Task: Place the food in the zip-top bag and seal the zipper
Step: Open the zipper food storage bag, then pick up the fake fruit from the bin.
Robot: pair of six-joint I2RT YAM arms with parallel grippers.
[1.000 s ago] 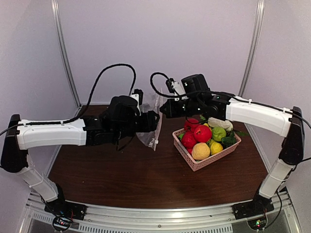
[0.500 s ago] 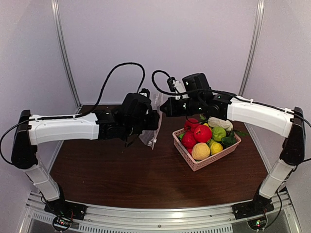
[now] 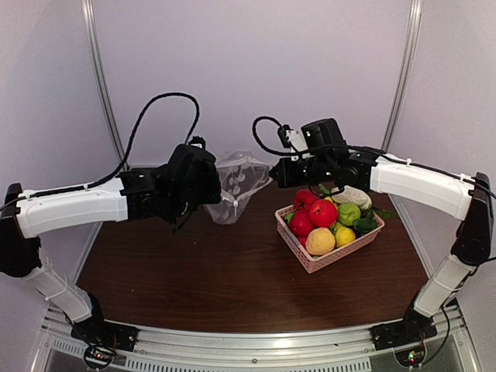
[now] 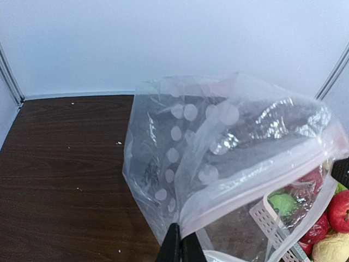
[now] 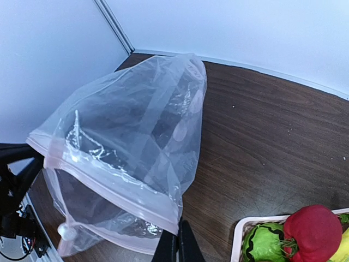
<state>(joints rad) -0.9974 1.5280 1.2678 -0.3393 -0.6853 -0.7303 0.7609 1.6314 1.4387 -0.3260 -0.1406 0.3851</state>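
While the dark wood-grain table (image 3: 194,279) sits inside pale lavender walls (image 3: 256,62) with grey corner posts (image 3: 101,85), the clear dotted zip-top bag (image 3: 236,182) hangs in the air left of the pink basket (image 3: 345,249), its mouth spread. The left gripper (image 4: 181,245) and right gripper (image 5: 177,240) each pinch its zipper (image 4: 256,183) edge. Food (image 3: 323,213) fills the basket, and a pale knob (image 5: 66,232) on the strip is perhaps the slider.

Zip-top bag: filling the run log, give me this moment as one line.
left gripper shut on zip-top bag rim | right gripper shut on opposite rim | mouth spread open, bag empty | food in pink basket
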